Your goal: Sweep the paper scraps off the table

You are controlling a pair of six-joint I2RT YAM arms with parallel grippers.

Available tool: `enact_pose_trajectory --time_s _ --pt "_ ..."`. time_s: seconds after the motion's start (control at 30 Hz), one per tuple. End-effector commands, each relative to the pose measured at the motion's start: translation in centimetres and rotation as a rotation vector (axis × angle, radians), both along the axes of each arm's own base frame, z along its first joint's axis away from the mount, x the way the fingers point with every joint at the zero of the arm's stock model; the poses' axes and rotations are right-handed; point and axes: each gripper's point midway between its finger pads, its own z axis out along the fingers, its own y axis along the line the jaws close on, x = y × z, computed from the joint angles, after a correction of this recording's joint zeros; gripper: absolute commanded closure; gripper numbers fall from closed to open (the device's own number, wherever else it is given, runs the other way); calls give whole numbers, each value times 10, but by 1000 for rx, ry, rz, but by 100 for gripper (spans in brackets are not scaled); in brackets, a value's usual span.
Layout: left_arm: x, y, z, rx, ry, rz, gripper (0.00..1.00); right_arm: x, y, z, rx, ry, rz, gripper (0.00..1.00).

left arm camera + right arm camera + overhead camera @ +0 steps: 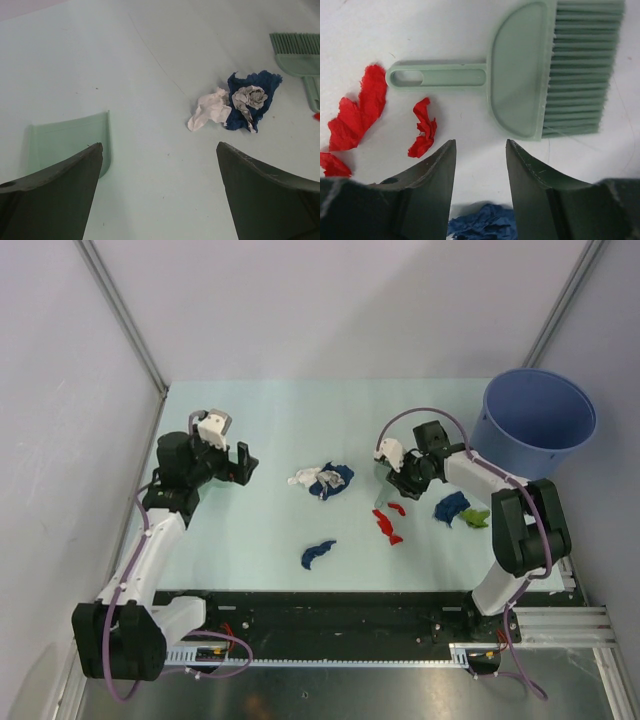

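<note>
Paper scraps [322, 479] dot the mint table [270, 420] between grey walls [350, 300].

Pale mint-green tabletop [260, 530]: smooth, matt. Crumpled red, blue and white paper scraps [422, 127]: rough, creased, torn edges. Mint-green plastic hand brush [520, 75]: smooth moulded body, slight sheen, ribbed bristles. Fingers [427, 195] of my right gripper [480, 147]: dark matt plastic, lightly scuffed.

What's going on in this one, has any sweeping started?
Nothing is being swept yet. The right arm hovers with open, empty jaws over the brush, which lies flat on the table. The left arm, jaws open too, is by the dustpan. The paper scraps, red, blue, white and green, lie scattered; the blue bucket stands at the far right corner.
</note>
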Motion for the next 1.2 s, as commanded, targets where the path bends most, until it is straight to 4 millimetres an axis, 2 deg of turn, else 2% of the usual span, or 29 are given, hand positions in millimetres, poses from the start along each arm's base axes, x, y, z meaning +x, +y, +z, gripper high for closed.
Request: enact_pose_trajectory --time_s 0.0,0.1,0.2,0.27,0.4,0.5,0.57,0.7,0.77,0.87,0.97,1.07,1.17 --pt "-7 -9 2 -4 -7 -51 0 8 17 1 -6 -44 197 51" --pt "-6 -9 4 -10 -8 -47 0 7 17 -9 -38 -23 201 52" --pt "-8 -10 6 -6 -16 -57 0 19 10 -20 -97 -40 164 55" --pt "-8 -10 5 -3 -18 -60 0 24 13 -22 -118 -55 172 57" --pt "-10 -11 5 -2 -19 -65 0 22 11 -36 -170 -35 190 60" --pt "-12 -12 6 -3 -22 -76 0 20 5 -42 -200 -13 183 68" --pt "-11 -13 7 -3 -26 -82 0 17 6 -41 -206 -7 188 68" --pt "-11 -15 8 -8 -23 -91 0 14 22 -12 -140 -49 230 63" --pt "-11 -15 10 -9 -24 -94 0 15 31 12 -81 -98 244 62" --pt "-10 -14 8 -5 -20 -87 0 23 42 43 -9 -185 230 60" --pt "-10 -13 7 2 -22 -85 0 28 47 63 25 -246 222 57" --pt "-12 -13 8 3 -22 -87 0 34 44 66 22 -272 215 49" --pt "-12 -13 8 1 -22 -90 0 40 41 56 -3 -270 241 44"
